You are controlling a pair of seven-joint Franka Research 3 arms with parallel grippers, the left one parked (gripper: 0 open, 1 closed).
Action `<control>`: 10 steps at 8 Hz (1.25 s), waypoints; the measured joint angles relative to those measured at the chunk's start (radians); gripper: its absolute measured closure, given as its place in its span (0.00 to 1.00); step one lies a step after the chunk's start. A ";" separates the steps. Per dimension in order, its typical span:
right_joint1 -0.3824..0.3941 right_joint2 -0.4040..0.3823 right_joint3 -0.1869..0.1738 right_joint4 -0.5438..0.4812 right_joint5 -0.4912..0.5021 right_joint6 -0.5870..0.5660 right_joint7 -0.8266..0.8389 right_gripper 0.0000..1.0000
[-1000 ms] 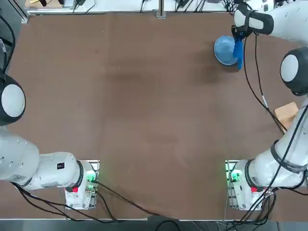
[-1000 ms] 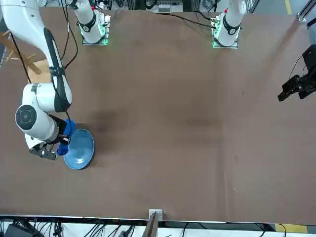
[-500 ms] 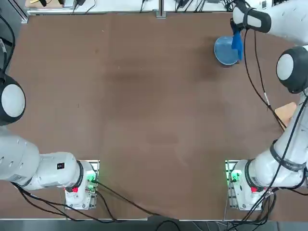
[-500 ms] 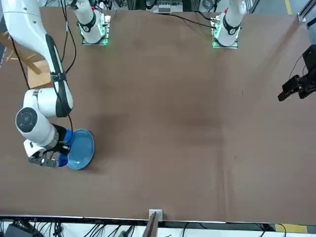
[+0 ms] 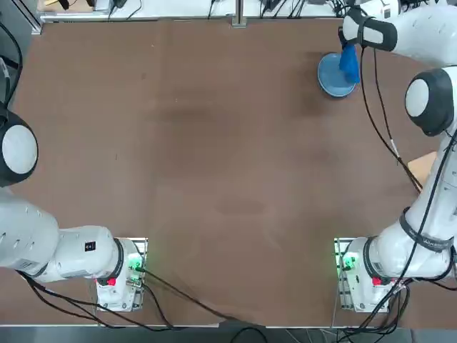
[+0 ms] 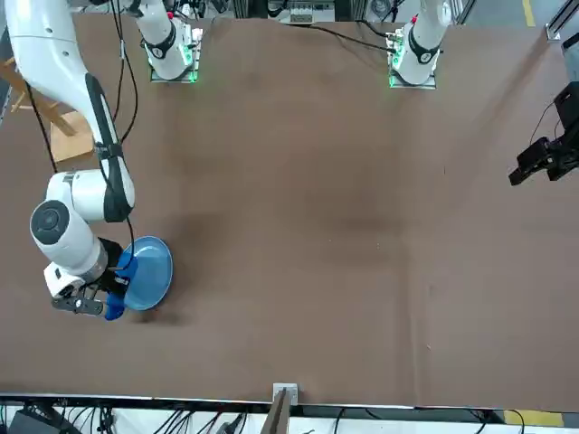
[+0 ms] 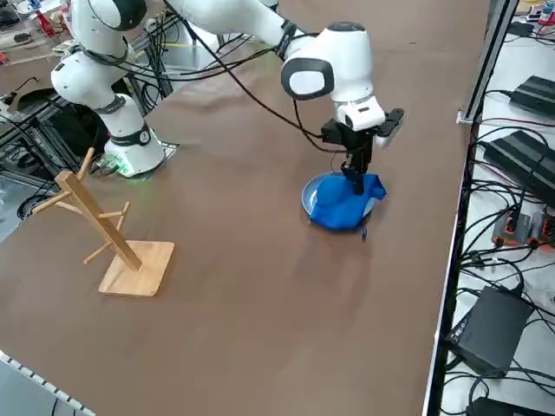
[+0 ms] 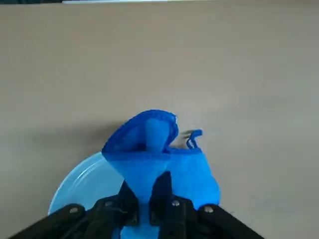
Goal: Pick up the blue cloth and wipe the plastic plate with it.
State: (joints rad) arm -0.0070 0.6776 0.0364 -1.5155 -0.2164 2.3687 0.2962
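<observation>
Blue cloth point(image 7: 345, 201) is up and pinched tight in the right gripper point(image 7: 356, 176), draped on the plastic plate point(image 8: 82, 181), wiping underway.

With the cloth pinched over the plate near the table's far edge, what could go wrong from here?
1. The right gripper holds the blue cloth by a small pinched fold; dragging may pull it free.
2. The plastic plate looks light and sits unsecured, so wiping may push it across the table instead of cleaning it.
3. The cloth drapes past the plate's rim onto the table, so part of the stroke may miss the plate.
</observation>
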 joint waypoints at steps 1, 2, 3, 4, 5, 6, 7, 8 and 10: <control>0.002 0.007 0.001 0.000 0.031 -0.009 0.013 0.92; 0.006 0.008 0.002 0.001 0.046 -0.040 0.025 0.92; 0.011 0.005 0.003 0.006 0.056 -0.080 0.037 0.92; 0.011 -0.002 0.003 0.011 0.060 -0.110 0.046 0.92; 0.005 -0.006 0.003 0.007 0.064 -0.116 0.053 0.92; -0.004 -0.004 0.002 -0.008 0.069 -0.095 0.054 0.92; -0.012 0.002 0.002 -0.032 0.077 -0.053 0.056 0.92; -0.016 0.017 0.002 -0.055 0.083 -0.004 0.064 0.92; -0.018 0.044 0.002 -0.091 0.083 0.059 0.077 0.92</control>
State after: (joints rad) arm -0.0254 0.7218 0.0382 -1.6067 -0.1329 2.4280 0.3734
